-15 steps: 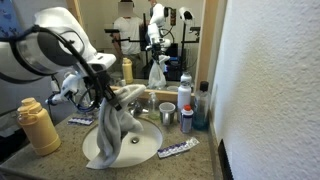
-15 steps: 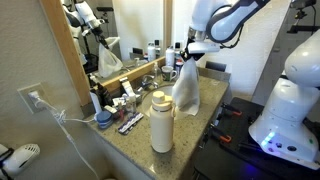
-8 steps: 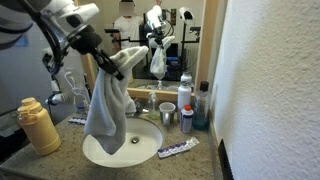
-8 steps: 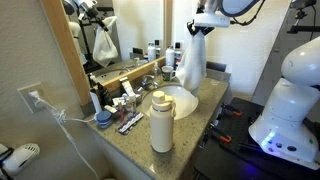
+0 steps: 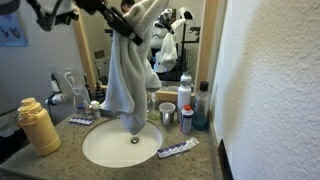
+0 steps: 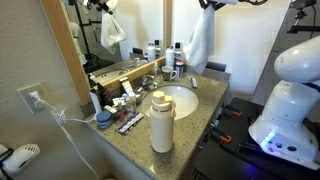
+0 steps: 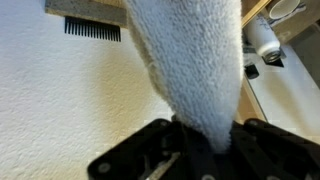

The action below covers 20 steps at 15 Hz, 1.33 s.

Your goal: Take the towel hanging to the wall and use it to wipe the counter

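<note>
The pale grey-white towel (image 5: 130, 75) hangs in folds high above the oval white sink (image 5: 120, 146), held from the top by my gripper (image 5: 128, 28). In an exterior view the towel (image 6: 201, 40) dangles from the top edge of the picture, over the speckled counter (image 6: 195, 105). In the wrist view the towel (image 7: 195, 60) runs straight out of my jaws (image 7: 208, 135), which are shut on it. The white stippled wall (image 5: 270, 90) stands beside the counter (image 5: 200, 160).
A yellow-tan bottle (image 5: 38, 125) stands at the counter's near end. Spray bottles and cups (image 5: 185, 105) crowd the far side by the faucet. A toothpaste tube (image 5: 177, 149) lies beside the sink. The wood-framed mirror (image 6: 75, 50) lines the back. A black comb-like piece shows against the wall.
My gripper has risen steeply with the towel, from low over the sink to near the top of the pictures. The towel's lower end has lifted clear of the basin.
</note>
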Tool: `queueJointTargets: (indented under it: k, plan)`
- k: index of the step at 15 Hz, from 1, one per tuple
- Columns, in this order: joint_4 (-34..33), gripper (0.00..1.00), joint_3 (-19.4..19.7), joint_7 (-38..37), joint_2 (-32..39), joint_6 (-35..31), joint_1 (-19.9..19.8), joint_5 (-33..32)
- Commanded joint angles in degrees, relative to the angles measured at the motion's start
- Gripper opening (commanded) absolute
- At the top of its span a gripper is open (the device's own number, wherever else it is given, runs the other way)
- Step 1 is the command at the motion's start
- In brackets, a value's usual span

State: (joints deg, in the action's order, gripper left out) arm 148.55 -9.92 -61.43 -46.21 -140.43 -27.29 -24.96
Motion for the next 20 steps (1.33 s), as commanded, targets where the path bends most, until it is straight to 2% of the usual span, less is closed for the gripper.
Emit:
queueJointTargets:
  k: [1, 3, 4, 8, 9, 14, 20]
  plan:
    - [-4.1, 0.03, -3.0, -3.9, -0.3, -0.7, -4.4, -4.3]
    - [-4.3, 0.03, -3.2, -3.3, -0.6, -1.3, -3.5, -6.1]
    - [-3.9, 0.12, -1.7, -2.4, 0.0, -0.1, -2.4, -4.7]
    - [-4.2, 0.12, -2.4, -2.4, -0.1, -0.2, -2.4, -5.4]
    - [-4.2, 0.03, -2.4, -2.4, -0.1, -0.2, -2.4, -5.4]
    - [-5.4, 0.03, -2.8, -3.5, -0.1, -1.6, -5.6, -11.2]
    - [-11.4, 0.03, -2.5, -8.3, 1.9, -2.0, -8.3, -20.9]
